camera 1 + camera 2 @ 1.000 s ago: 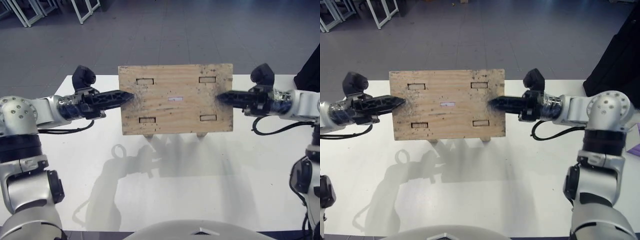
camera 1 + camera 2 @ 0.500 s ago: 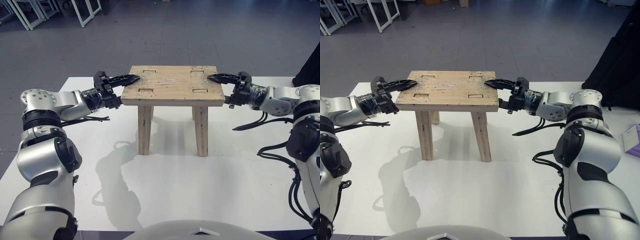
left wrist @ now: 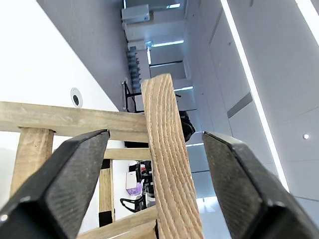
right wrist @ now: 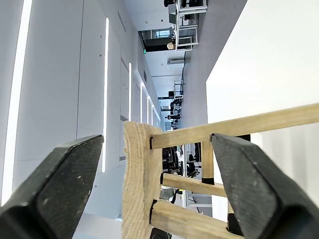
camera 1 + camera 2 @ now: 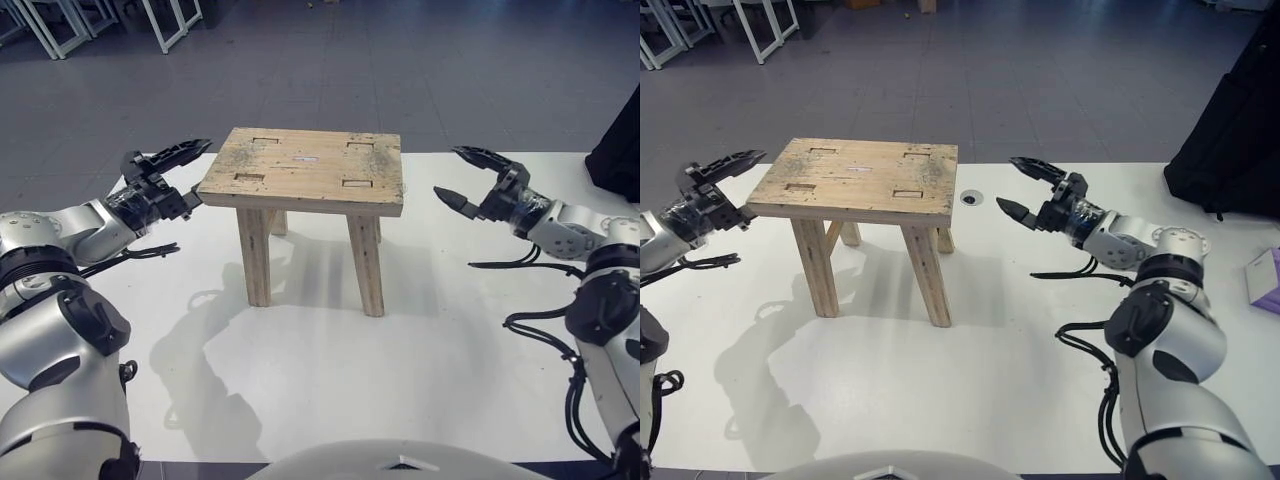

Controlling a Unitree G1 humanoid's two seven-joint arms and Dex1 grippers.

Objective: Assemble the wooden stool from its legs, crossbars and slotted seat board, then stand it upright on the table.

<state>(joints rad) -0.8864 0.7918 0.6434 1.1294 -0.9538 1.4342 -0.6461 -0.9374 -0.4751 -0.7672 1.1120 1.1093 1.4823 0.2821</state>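
In the head views the stool (image 5: 303, 202) is seen upright on the tabletop (image 5: 300, 390), its seat board (image 5: 300, 165) lying lengthwise between the left gripper (image 5: 196, 170), just beside one end, and the right gripper (image 5: 448, 172), set farther off; both have their fingers (image 5: 170, 152) spread apart. In the left wrist view the board's end is framed by the parted fingers, though contact cannot be judged. In the right wrist view the other end is seen beyond the open tips, and the legs are partly in view.

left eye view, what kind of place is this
Probably an indoor lab or workshop hall: a white table on open grey floor, white metal frames behind it, long light strips in the right wrist view.
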